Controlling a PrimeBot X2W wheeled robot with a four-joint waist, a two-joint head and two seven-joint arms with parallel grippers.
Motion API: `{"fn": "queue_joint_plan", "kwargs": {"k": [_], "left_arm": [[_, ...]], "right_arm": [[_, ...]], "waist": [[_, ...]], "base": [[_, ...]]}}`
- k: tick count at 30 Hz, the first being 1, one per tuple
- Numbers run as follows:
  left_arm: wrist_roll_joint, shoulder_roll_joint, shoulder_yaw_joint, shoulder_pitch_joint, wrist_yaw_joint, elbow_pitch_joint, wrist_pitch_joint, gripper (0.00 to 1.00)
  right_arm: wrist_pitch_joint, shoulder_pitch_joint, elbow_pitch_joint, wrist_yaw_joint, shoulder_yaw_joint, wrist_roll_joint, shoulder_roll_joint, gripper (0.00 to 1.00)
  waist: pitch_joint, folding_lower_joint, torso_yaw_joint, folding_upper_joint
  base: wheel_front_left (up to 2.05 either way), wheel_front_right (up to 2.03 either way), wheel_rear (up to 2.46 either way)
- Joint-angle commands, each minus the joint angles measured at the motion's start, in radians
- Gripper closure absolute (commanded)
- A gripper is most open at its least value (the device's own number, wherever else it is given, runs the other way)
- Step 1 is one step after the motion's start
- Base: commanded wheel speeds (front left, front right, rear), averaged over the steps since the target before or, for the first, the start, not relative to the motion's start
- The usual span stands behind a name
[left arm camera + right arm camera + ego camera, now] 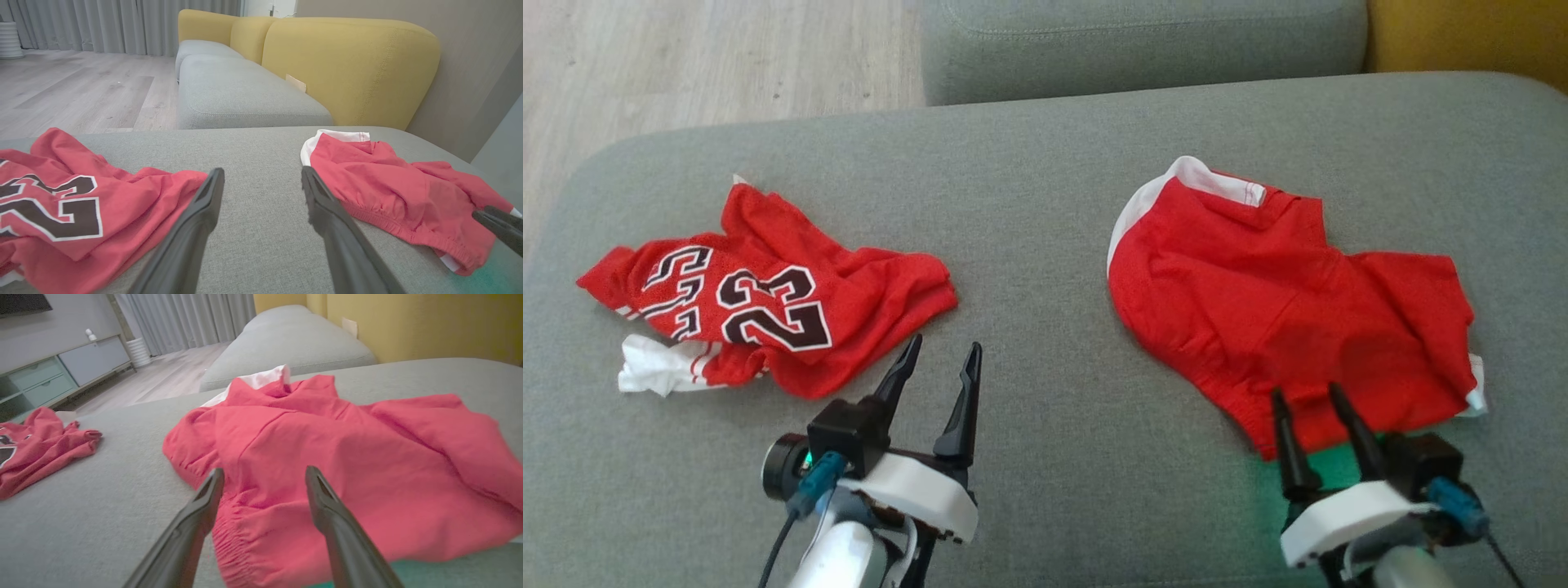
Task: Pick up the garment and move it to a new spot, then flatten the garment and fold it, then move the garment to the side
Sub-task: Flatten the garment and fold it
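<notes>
Red shorts (1282, 302) with white trim lie rumpled at 3 o'clock on the grey sofa seat (1037, 204) in the head view, well apart from a number 23 jersey (768, 302) bunched at 9 o'clock. The left gripper (944, 345) hangs at 7 o'clock over bare cushion, fingers parted and holding nothing. The right gripper (1305, 392) is at 5 o'clock, likewise spread and empty, with its tips over the near edge of the shorts.

From the left wrist view, the parted fingers frame plain grey weave at 6 o'clock, with the jersey at 8 o'clock and the shorts at 3 o'clock.

From the right wrist view, the shorts run from the centre to 3 o'clock. Their elastic waistband (233, 543) sits at 6 o'clock, between the open fingers.

I take the shorts to be the garment, with the pickup not yet made. It should go best if the right gripper drops straight onto the gathered waistband and pinches the thick elastic rather than loose mesh. The lift then needs to clear the seat before the carry, steering away from the jersey.
</notes>
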Motion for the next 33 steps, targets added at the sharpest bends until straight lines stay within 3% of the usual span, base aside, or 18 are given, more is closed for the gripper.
{"fn": "queue_joint_plan", "kwargs": {"k": [1,6,17,19,33], "left_arm": [[-0.005,-0.002,0.032,-0.017,0.006,-0.032,-0.012,0.00],[-0.001,-0.002,0.029,-0.013,0.006,-0.034,-0.012,0.00],[0.002,-0.002,0.014,-0.021,0.001,-0.033,-0.012,0.00],[0.002,-0.002,0.013,-0.023,0.000,-0.032,-0.012,0.00],[-0.006,-0.002,0.003,-0.041,0.001,-0.030,-0.012,0.00]], "right_arm": [[0.007,-0.011,-0.038,-0.001,0.038,0.002,-0.005,0.00],[0.063,0.004,-0.031,-0.001,0.077,-0.043,-0.005,0.00],[0.144,-0.046,0.068,-0.001,0.056,-0.110,-0.005,0.00],[0.148,-0.061,0.090,-0.001,0.057,-0.094,-0.005,1.00],[0.120,-0.225,0.128,-0.001,0.225,0.105,-0.005,1.00]], "waist": [[-0.004,0.0000,0.001,0.0000],[-0.003,0.0000,0.008,0.0000],[0.025,0.0000,0.048,0.0000],[0.028,0.0000,0.056,0.0000],[0.052,0.0000,0.092,0.0000]], "base": [[0.00,0.00,0.00],[0.00,0.00,0.00],[0.00,0.00,0.00],[0.00,0.00,0.00],[0.00,0.00,0.00]]}}
